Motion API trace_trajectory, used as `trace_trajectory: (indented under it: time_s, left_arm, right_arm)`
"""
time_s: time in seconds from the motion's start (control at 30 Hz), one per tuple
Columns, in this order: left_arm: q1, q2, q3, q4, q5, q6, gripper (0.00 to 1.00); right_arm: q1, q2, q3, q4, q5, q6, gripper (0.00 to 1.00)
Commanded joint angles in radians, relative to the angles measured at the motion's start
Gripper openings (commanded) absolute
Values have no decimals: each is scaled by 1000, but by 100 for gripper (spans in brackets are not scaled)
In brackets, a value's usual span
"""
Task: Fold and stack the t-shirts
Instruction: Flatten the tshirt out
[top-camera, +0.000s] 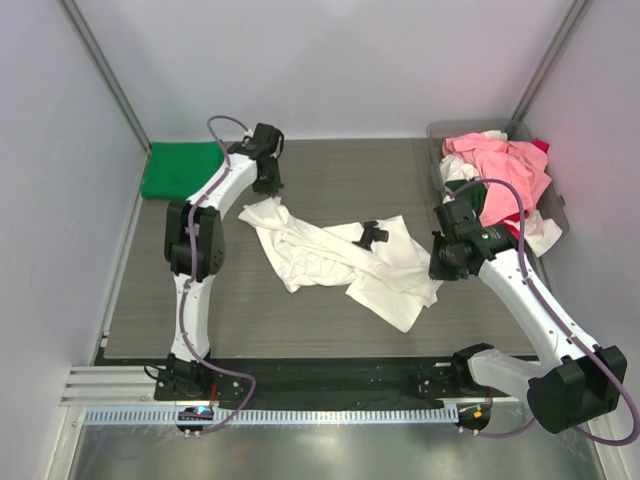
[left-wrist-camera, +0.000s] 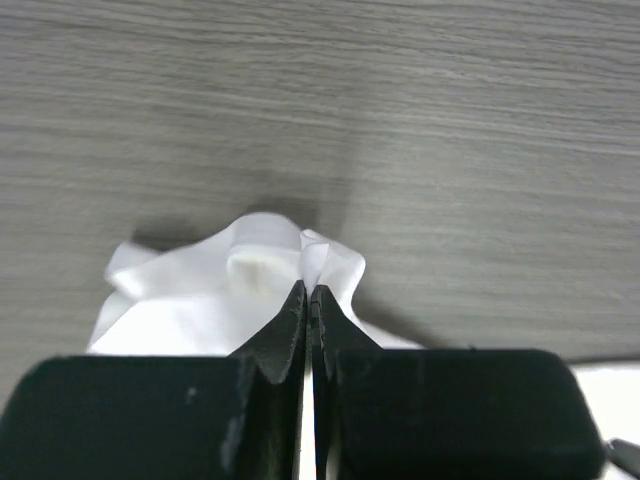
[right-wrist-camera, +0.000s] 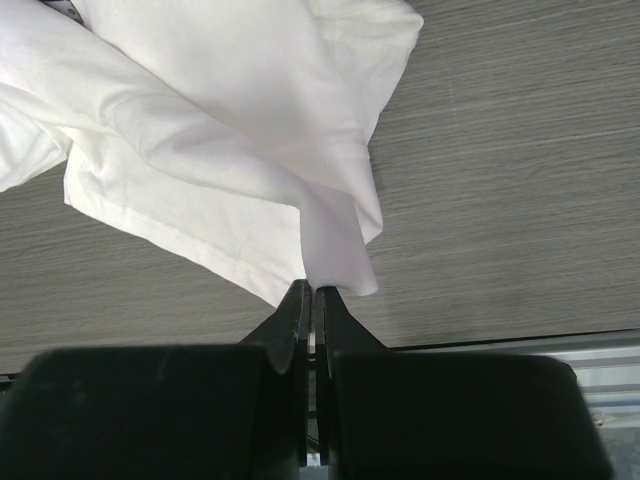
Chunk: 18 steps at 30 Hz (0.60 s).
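Wrist views: left end effector, right end effector clamped on white t-shirt; small black object fully seen only overhead.

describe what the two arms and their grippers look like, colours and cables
Both the left arm and right arm have slim white links joined by chunky black joints. A thin purple cable loops along each. The left gripper and right gripper are matte black: a blocky body with two wedge-shaped fingers tapering to narrow tips.
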Motion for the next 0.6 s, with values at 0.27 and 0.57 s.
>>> trace_trajectory:
  time_s: [0.27, 0.57]
  left_arm:
    - [39, -515, -125, -84, -68, 3, 0]
    - [82, -1026, -208, -153, -146, -16, 0]
  right_arm:
    - [-2, -22, 345, -69, 69, -51, 1]
    - [0, -94, 734, -138, 88, -91, 1]
